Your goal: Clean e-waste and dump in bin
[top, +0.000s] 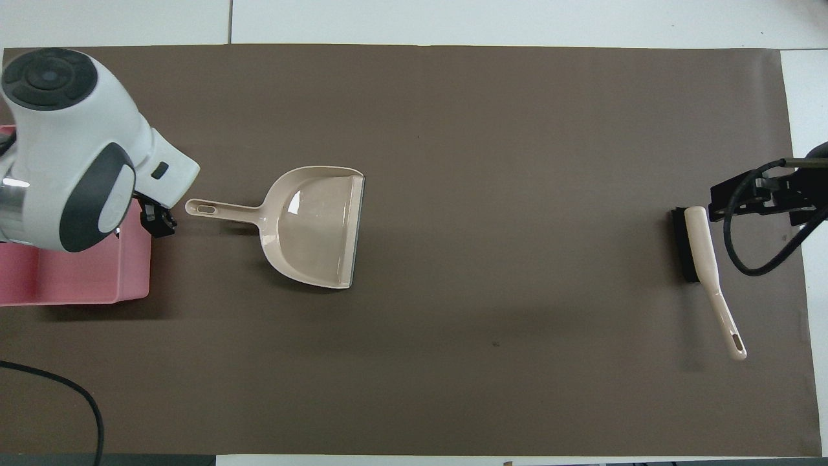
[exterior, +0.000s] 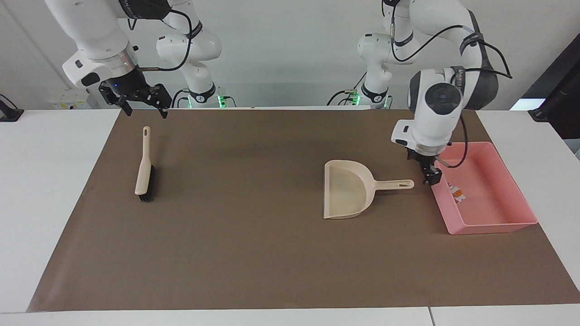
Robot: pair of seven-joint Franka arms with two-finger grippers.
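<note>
The pink bin point(exterior: 494, 225) stands at the left arm's end of the brown mat; it also shows in the overhead view point(top: 97, 278). A white block of e-waste with an orange patch point(exterior: 456, 192) lies inside it. The dark cylinder is not visible. My left gripper point(exterior: 431, 174) hangs over the bin's wall next to the dustpan handle's tip and holds nothing; in the overhead view point(top: 158, 220) the arm hides most of the bin. My right gripper point(exterior: 144, 107) is open and empty, up over the right arm's end of the mat, near the brush's bristle end.
A beige dustpan point(exterior: 346, 190) lies flat on the mat beside the bin, its handle toward the bin. A beige brush with black bristles point(exterior: 145, 173) lies at the right arm's end of the mat. A brown mat point(exterior: 244, 253) covers the white table.
</note>
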